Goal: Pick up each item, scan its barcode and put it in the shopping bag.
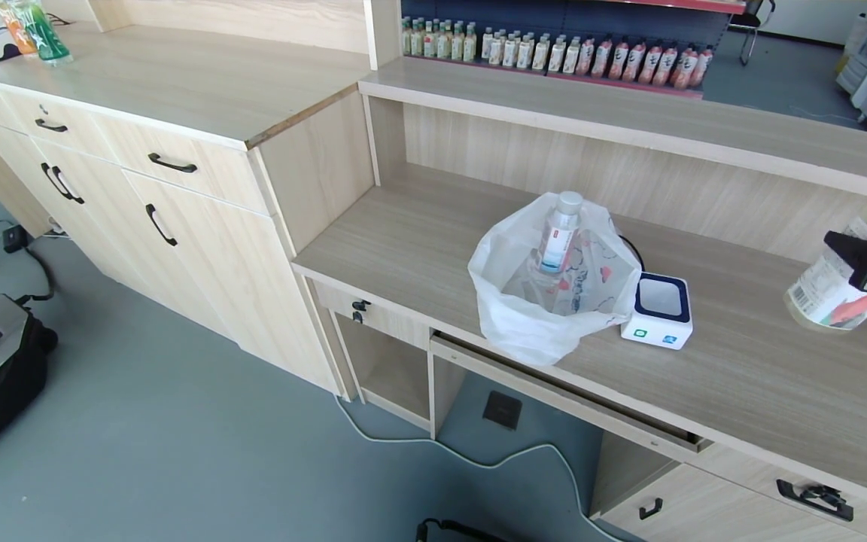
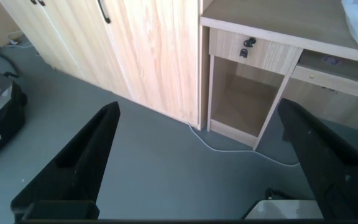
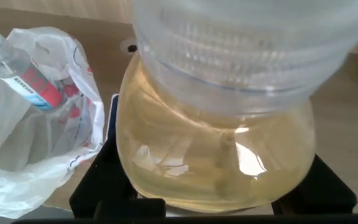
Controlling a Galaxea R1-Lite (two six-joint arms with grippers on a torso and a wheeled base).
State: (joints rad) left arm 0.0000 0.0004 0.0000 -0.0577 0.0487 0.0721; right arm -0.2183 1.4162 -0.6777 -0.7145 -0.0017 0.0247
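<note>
Clear plastic bottle of yellow drink (image 3: 216,143), clamped in right gripper (image 1: 859,262), at 3 o'clock of white square scanner (image 1: 659,310): seemingly unscanned. Clear water bottle (image 1: 558,233) already stands in white plastic bag (image 1: 512,320).

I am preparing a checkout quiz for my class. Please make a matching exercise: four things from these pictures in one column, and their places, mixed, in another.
1. water bottle
2. yellow drink bottle
3. barcode scanner
4. left claw

A. open, above the grey floor
B. on the counter, beside the shopping bag
C. standing inside the shopping bag
D. held by the right claw

Pairs: 1-C, 2-D, 3-B, 4-A.
</note>
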